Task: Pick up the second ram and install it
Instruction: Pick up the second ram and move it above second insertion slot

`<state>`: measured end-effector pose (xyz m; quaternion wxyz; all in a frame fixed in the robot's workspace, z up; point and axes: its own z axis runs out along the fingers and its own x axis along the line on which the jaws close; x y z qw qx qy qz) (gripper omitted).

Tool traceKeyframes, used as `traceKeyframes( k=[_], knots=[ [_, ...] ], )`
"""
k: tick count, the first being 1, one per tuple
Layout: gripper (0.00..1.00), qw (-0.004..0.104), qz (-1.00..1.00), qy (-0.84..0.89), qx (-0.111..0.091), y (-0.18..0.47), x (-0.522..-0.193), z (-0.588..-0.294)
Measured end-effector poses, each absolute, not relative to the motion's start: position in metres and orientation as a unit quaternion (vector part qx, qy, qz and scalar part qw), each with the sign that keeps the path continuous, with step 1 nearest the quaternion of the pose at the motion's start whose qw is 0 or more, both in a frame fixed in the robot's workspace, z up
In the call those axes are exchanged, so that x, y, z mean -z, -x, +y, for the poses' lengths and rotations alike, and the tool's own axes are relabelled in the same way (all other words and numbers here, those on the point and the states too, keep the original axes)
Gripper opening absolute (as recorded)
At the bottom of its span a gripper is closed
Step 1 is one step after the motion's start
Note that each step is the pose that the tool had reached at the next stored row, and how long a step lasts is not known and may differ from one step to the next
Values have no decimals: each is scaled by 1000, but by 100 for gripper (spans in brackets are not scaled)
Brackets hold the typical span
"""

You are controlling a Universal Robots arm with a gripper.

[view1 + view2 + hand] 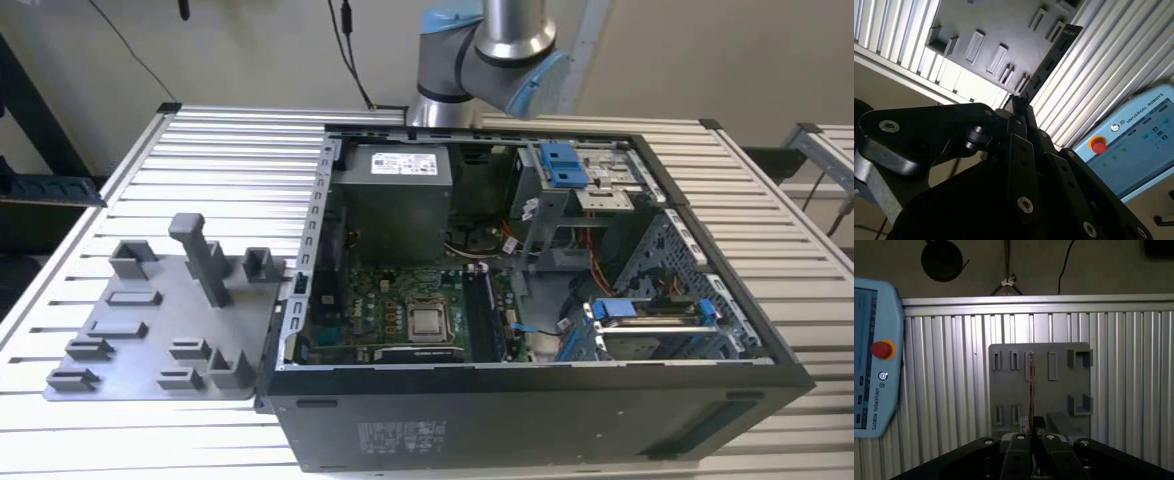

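My gripper (1031, 423) is shut on a ram stick (1030, 385), a thin dark board seen edge-on in the first wrist view. In the second wrist view the ram stick (1051, 57) runs as a long dark strip out from the gripper (1018, 100). The stick hangs above the grey holder plate (1054, 395), clear of its slots. In the exterior view the arm (481, 50) rises beyond the open computer case (747, 350). The motherboard's memory slots (486, 312) lie beside the processor socket (427, 322).
The grey holder plate (140, 335) with raised posts and brackets lies on the slatted aluminium table (227, 150) at the exterior view's left of the case. A teach pendant (1134, 145) with a red stop button rests on the table; the same teach pendant (874, 375) appears beside the plate.
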<state>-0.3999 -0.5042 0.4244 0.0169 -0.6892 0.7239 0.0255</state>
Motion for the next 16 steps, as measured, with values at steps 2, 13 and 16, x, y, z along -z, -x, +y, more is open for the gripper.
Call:
traceKeyframes(
  k=[2, 13, 16],
  knots=[
    [15, 17, 724, 689, -25, 400, -424, -504],
    [15, 17, 724, 689, -25, 398, -425, -504],
    [15, 17, 724, 689, -25, 397, -425, -504]
  ],
)
